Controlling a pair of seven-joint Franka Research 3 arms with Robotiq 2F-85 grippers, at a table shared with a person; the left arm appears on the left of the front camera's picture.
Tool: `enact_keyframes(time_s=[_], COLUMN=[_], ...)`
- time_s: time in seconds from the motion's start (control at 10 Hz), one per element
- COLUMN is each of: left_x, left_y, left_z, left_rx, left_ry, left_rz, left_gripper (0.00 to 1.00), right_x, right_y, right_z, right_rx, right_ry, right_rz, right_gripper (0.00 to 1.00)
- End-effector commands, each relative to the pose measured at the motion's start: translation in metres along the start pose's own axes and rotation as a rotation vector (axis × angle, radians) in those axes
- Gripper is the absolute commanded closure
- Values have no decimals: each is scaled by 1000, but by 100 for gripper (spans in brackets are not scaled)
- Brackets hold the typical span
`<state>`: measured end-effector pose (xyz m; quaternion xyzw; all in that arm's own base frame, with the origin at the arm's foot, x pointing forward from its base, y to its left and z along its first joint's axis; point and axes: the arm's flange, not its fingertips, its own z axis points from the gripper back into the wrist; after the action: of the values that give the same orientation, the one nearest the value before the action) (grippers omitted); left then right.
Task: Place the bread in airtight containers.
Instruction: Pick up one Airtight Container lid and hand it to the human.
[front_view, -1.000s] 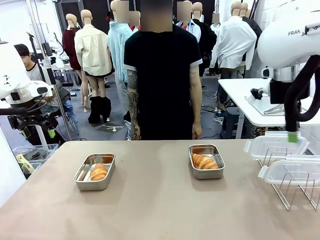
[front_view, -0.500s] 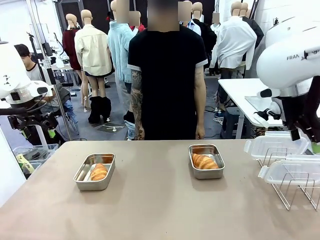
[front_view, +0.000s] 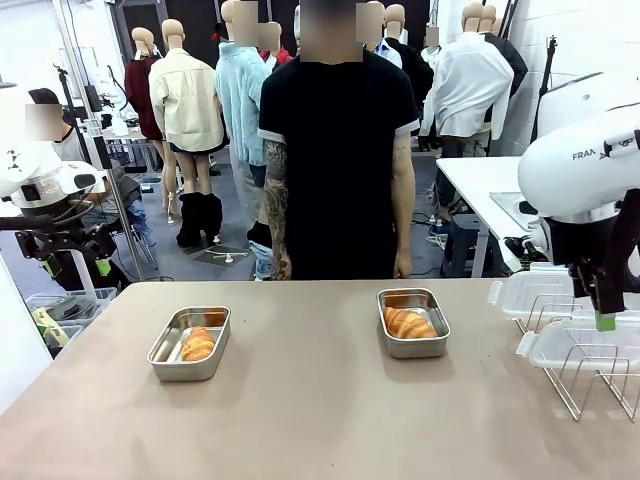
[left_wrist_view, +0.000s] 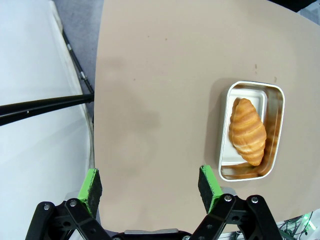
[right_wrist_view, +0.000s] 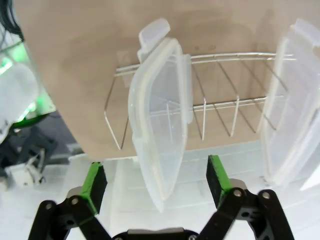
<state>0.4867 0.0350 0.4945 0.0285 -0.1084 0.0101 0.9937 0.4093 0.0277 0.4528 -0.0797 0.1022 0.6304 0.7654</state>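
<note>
Left tool (left_wrist_view: 150, 182): pads set wide apart, nothing held, seen above bare counter (left_wrist_view: 150, 75), nr a steel tin (left_wrist_view: 278, 125) w/ one croissant (left_wrist_view: 247, 131) laid inside. Right tool (right_wrist_view: 157, 177): pads wide apart either side of a clear lid (right_wrist_view: 157, 115) stood in a wire rack (right_wrist_view: 235, 55), not touching it. 2nd croissant (front_view: 410, 323) is seen inside 2nd tin (front_view: 415, 348), mid-counter.

Bright, even indoor light (soft shadows), slight wide-angle distortion.
</note>
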Motion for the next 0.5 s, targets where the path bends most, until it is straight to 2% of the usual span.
enact_keyframes(time_s=[0.0,0.2,0.4], left_x=[-2,-2,-2], left_y=[0,0,0], left_z=[2,2,2], left_rx=[-1,-1,-1], left_ry=[-3,-3,-3], left_rz=[-6,-6,-6], left_gripper=[0,0,0], right_x=[5,8,12], right_y=[-2,-15,-15], right_z=[-16,-33,-41], right_rx=[-22,-119,-144], right_ry=[-27,-11,20], right_rz=[-43,0,69], right_gripper=[0,0,0])
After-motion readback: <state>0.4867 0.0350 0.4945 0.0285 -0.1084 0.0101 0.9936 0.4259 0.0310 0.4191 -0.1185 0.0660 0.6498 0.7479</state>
